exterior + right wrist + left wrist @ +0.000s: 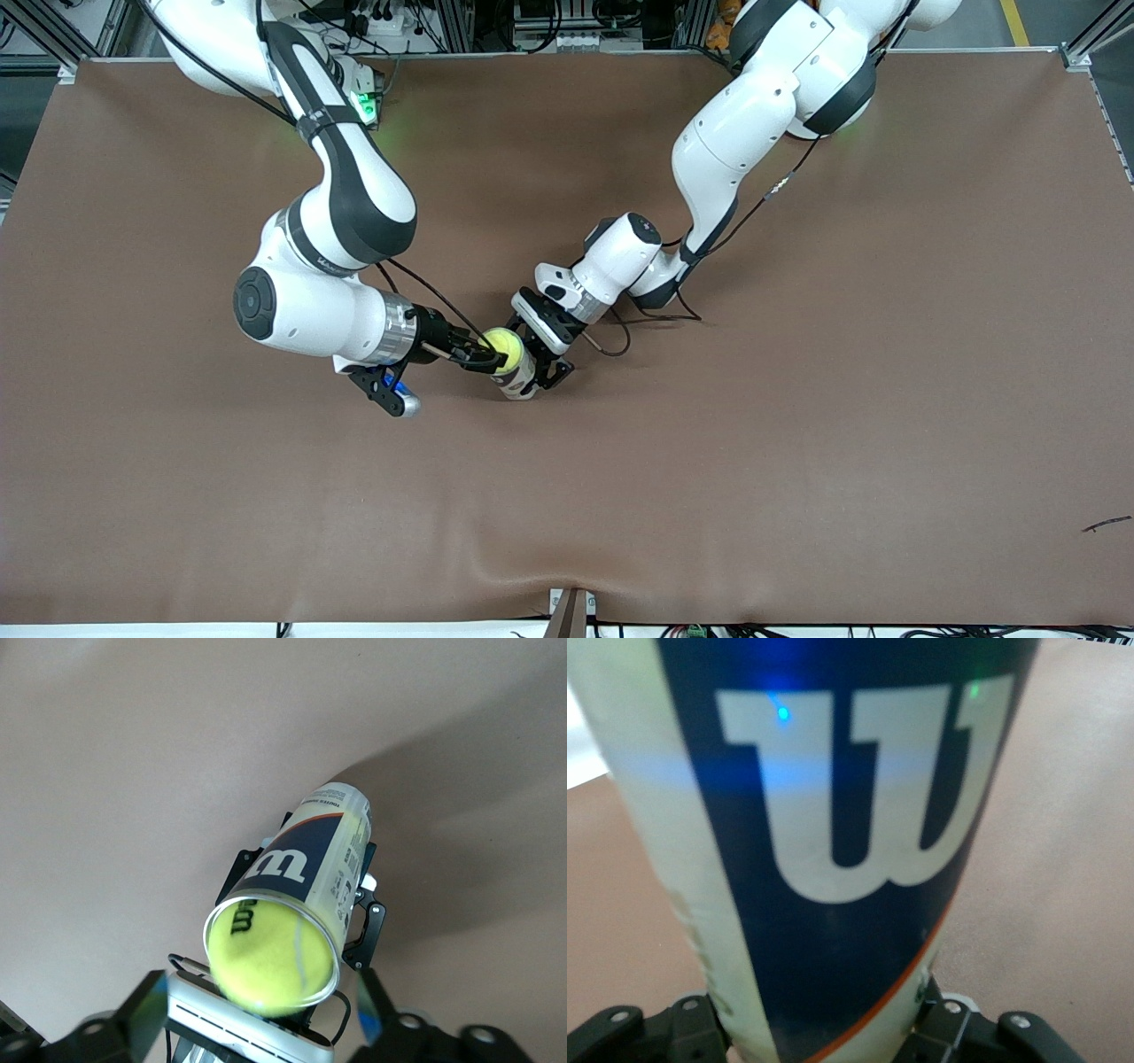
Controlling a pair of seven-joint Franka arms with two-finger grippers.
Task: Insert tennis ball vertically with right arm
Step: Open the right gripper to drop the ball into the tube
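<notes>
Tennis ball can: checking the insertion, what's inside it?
A tennis ball fills the mouth of the can, which the left tool holds. Anything deeper is covered by the ball.

Brown table mat (797, 443) — small dark scrap (1106, 525) near its edge.

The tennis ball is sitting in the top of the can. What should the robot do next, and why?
Probably lift the right gripper straight up. Its fingers look open beside the tennis ball, which already sits in the mouth of the can that the left gripper holds upright.
</notes>
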